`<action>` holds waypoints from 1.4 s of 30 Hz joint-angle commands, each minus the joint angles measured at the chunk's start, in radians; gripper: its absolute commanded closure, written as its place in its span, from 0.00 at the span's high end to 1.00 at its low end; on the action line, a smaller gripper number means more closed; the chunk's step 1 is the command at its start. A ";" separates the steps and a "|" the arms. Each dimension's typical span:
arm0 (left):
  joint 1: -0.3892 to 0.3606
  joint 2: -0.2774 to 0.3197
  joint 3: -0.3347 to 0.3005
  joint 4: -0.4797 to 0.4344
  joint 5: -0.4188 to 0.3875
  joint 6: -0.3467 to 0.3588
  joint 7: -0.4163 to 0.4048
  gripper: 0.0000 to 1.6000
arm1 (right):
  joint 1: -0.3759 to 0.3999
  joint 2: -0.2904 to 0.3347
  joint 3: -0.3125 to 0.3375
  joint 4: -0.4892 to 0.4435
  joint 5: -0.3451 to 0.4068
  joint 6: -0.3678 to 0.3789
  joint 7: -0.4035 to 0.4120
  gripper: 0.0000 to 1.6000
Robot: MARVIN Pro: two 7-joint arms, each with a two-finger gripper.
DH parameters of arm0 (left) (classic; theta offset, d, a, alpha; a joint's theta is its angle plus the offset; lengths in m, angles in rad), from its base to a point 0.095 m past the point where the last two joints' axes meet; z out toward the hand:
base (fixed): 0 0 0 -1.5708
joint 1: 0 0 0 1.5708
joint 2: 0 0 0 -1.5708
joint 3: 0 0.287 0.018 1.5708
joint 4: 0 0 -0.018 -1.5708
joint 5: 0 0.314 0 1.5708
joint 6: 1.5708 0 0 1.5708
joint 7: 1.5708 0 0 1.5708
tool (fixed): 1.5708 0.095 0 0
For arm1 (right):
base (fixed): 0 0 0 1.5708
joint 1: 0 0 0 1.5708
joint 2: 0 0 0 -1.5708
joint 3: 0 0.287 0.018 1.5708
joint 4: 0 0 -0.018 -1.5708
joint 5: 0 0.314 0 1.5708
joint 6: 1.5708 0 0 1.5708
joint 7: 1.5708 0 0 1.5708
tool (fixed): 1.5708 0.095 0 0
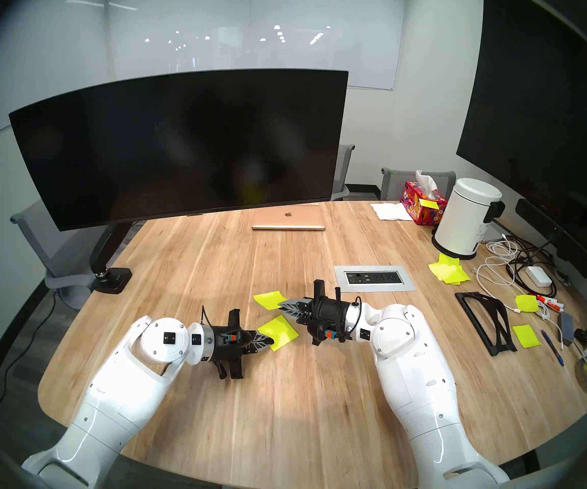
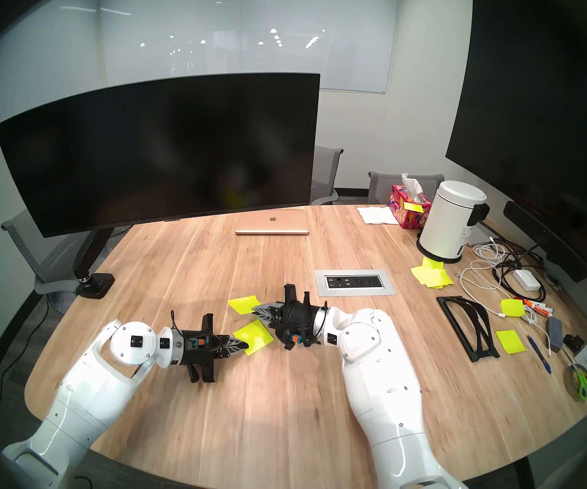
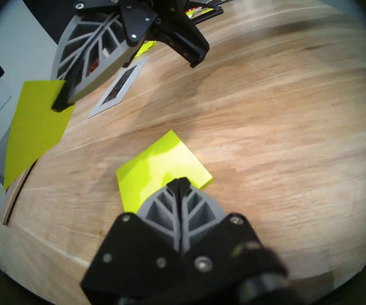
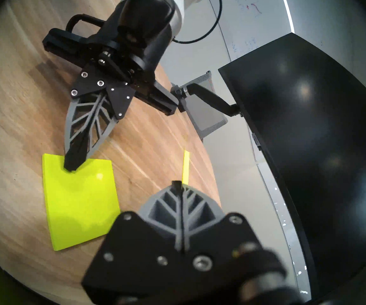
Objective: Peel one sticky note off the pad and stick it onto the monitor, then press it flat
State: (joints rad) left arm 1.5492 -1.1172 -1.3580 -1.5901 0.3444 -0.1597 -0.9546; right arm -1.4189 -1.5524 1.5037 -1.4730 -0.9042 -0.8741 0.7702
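Note:
The pad lies flat on the wooden table, mid-front. My left gripper is shut, its tips resting on the pad's near-left corner. My right gripper is shut on one sticky note and holds it by its edge well above the table, apart from the pad. The note shows edge-on in the right wrist view and flat in the left wrist view. The monitor stands dark at the back left on its arm mount.
A gold laptop lies closed under the monitor's right end. A power socket panel sits right of the grippers. A heap of yellow notes, a white canister, a tissue box, cables and a black stand crowd the right side.

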 commanded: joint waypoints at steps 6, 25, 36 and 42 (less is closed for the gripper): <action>0.036 -0.008 -0.040 -0.017 0.017 -0.013 0.099 0.00 | -0.017 -0.006 0.000 -0.052 0.051 0.001 0.017 0.00; 0.088 -0.006 -0.152 -0.109 0.018 -0.081 0.225 0.00 | -0.023 -0.011 0.032 -0.031 0.049 -0.005 0.020 0.00; 0.129 -0.060 -0.190 -0.128 0.041 -0.118 0.382 0.00 | -0.038 -0.012 0.055 -0.047 0.059 -0.007 0.018 0.00; 0.143 -0.062 -0.195 -0.134 0.074 -0.159 0.440 1.00 | -0.048 -0.013 0.063 -0.066 0.061 -0.004 0.023 0.00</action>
State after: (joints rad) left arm 1.6779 -1.1604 -1.5425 -1.6932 0.4012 -0.2808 -0.5749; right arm -1.4587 -1.5544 1.5634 -1.5011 -0.8628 -0.8834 0.7975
